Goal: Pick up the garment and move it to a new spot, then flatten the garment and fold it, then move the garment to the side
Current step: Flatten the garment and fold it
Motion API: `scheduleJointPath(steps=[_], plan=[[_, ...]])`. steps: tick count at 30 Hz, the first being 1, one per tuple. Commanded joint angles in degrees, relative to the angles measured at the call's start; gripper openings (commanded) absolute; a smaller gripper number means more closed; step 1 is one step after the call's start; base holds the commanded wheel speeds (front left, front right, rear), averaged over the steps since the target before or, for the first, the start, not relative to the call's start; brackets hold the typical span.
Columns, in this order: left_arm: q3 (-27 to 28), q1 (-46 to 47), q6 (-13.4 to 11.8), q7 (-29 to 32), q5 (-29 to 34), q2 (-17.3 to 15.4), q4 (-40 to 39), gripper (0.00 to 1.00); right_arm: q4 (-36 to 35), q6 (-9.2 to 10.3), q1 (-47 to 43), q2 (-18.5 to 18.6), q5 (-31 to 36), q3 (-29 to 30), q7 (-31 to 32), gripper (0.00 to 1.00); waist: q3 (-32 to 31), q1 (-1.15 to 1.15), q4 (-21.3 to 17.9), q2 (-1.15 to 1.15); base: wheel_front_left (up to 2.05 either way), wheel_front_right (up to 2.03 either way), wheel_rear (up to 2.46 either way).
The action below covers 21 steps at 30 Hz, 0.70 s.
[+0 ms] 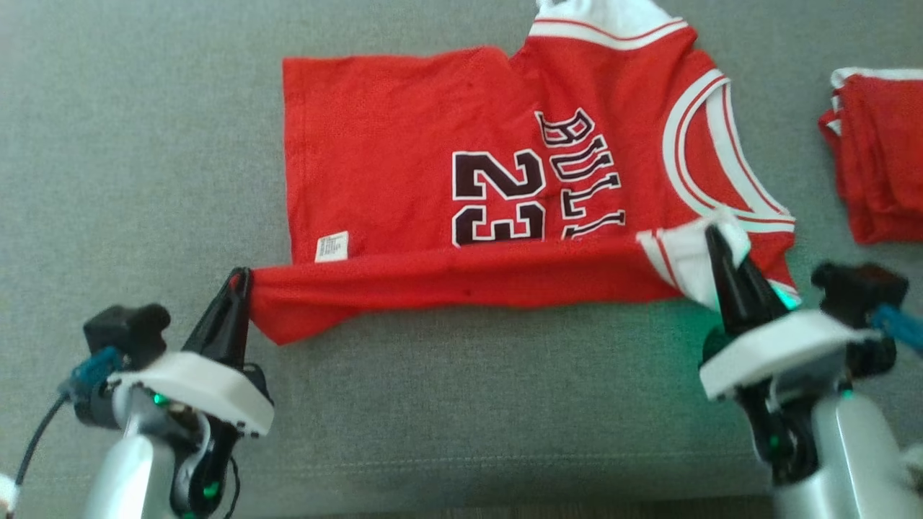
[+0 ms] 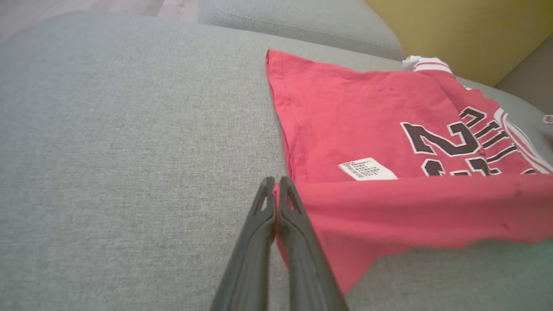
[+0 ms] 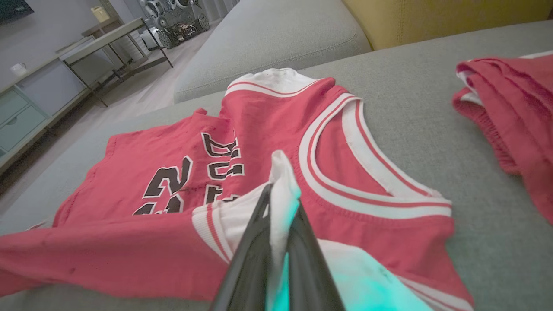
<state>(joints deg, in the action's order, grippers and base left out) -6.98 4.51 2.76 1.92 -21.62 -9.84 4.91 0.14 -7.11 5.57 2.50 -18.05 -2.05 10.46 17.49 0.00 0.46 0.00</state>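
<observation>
On the grey sofa seat [image 1: 144, 144], the red jersey [image 1: 404, 137] lies spread out. The "23" and lettering face up, with the collar end toward the robot's right and the hem toward its left. The jersey's near long edge is raised and doubled over toward the middle, making a red band that hides the bottom of the digits.

Left pincer [image 1: 241, 280]: fingers pressed together, pinching the hem-end corner of that band. The left wrist view shows red fabric clamped at the tips.

Right pincer [image 1: 715, 238]: pinching the white-trimmed strap edge at the other end of the band. The right wrist view shows white cloth poking up between the fingers. There is a green glow on the fabric just below it.

The band runs nearly straight between the two pincers. A white care label [image 1: 332, 246] sits just beyond the band, near the left pincer. A folded red stack [image 1: 876, 166] lies at the far right of the seat, apart from the jersey.
</observation>
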Motion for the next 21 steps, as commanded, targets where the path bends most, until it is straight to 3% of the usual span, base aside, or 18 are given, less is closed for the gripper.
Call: scheduleJointPath(steps=[1, 8, 9, 10, 11, 12, 18, 21], plan=[[2.1, 2.8, 0.5, 0.1, -0.7, -1.5, -0.1, 0.00, -0.4, -0.37, 3.1, 1.3, 0.3, -1.4, -0.3, 0.00, 1.2, 0.00, 0.1, 0.00, 0.00, 0.00, 0.00], [1.4, 7.2, 1.8, -1.7, -1.7, -1.2, 5.2, 0.00, 6.0, -0.37, 8.3, 3.5, -0.3, -2.8, -1.6, 0.00, 3.0, 0.00, 0.7, 0.00, 0.00, 0.00, 0.00], [1.3, 7.9, 2.1, -2.5, -1.9, -1.2, 6.1, 0.10, 7.0, -0.37, 9.0, 3.7, -0.4, -2.9, -2.2, 0.23, 3.2, 0.00, 0.7, 0.00, 0.00, 0.00, 0.00], [1.1, 8.6, 2.4, -3.3, -2.1, -1.0, 6.9, 0.48, 7.9, -0.37, 9.5, 3.9, -0.4, -3.0, -2.7, 0.43, 3.3, 0.00, 0.8, 0.00, 0.00, 0.00, 0.00], [0.9, 9.4, 2.6, -4.5, -2.3, -0.8, 7.4, 0.98, 8.7, -0.37, 9.9, 3.8, -0.5, -3.0, -3.2, 0.93, 3.4, 0.00, 0.9, 0.00, 0.00, 0.00, 0.00], [0.6, 10.0, 2.9, -5.4, -2.4, -0.7, 8.1, 1.00, 9.3, -0.37, 10.3, 3.8, -0.5, -3.0, -3.8, 1.00, 3.5, 0.00, 1.0, 0.00, 0.00, 0.00, 0.00], [-0.9, 11.2, 3.8, -11.3, -2.2, -0.8, 11.3, 1.00, 9.4, -0.37, 9.5, 2.8, 0.0, -2.1, -8.7, 1.00, 2.5, 0.00, 0.5, 0.00, 0.00, 0.00, 0.00], [-0.2, 9.5, 2.2, -14.0, -1.1, -0.8, 10.8, 1.00, 6.9, -0.37, 7.6, 2.3, 1.2, -2.0, -11.8, 1.00, 1.2, 0.00, -0.2, 0.00, 0.00, 0.00, 0.00]])
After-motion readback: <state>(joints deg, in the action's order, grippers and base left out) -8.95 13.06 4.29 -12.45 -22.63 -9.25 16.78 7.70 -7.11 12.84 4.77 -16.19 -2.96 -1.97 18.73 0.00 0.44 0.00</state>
